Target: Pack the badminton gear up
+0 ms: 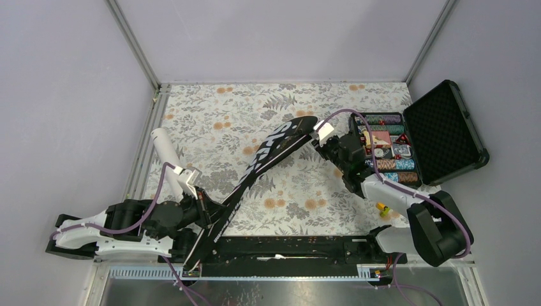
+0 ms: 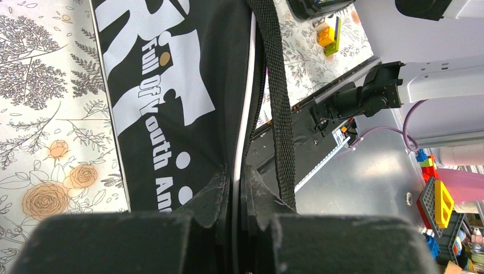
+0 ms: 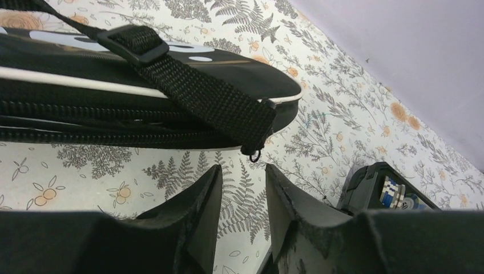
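Racket bag (image 1: 268, 160), black with white lettering, lies slantwise across the floral bench (image 1: 210, 115). The left claw (image 2: 238, 174) is pressed together on its white-piped edge, a woven strap (image 2: 279, 114) running just to that claw's right. The right claw (image 3: 242, 171) stands spread, jaws apart above the bench, the bag's rounded tip and strap end just ahead of it, the chip case (image 3: 365, 185) off to its right.

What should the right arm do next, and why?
Probably ease the right gripper forward and close on the small pull at the racket bag tip: its jaws stand apart just short of it, while the left gripper clamps the bag's edge.
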### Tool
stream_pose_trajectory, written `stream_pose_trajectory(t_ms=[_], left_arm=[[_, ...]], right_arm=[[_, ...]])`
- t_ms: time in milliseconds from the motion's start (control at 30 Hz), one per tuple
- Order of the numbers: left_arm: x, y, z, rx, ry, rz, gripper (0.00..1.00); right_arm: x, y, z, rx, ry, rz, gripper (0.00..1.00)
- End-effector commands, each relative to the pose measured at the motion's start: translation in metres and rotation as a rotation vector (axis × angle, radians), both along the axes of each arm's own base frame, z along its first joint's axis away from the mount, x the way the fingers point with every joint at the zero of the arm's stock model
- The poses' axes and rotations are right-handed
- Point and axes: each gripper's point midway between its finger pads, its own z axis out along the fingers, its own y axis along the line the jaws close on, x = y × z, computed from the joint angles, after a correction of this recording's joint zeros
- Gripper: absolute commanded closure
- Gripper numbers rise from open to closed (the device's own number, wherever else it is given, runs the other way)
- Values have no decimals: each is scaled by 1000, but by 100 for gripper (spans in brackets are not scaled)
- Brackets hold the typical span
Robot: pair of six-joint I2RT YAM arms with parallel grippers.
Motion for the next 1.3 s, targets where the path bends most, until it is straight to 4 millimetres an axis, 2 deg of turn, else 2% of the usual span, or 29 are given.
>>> stream_pose_trajectory(t_ms=[0,100,233,433,600,933,1267], left_arm=[[-1,-10,43,-156,-3,-8,100],[-1,-10,43,-157,-2,-7,100],[-1,-9,44,-157,-4,-5,100],[0,-9,46,-158,-7,0,100],[3,-8,45,-161,-13,12,100],[6,-8,40,-137,-24,30,100],[12,-16,39,-76,-48,56,100]], right_arm=[[17,2,30,15,-99,-16,60],[21,0,30,7,-111,-32,59],[23,1,34,10,-125,-28,67],[21,0,41,32,-145,-33,100],[15,1,41,80,-132,-20,100],[-4,30,53,250,-95,119,100],[-31,43,66,338,-76,228,100]])
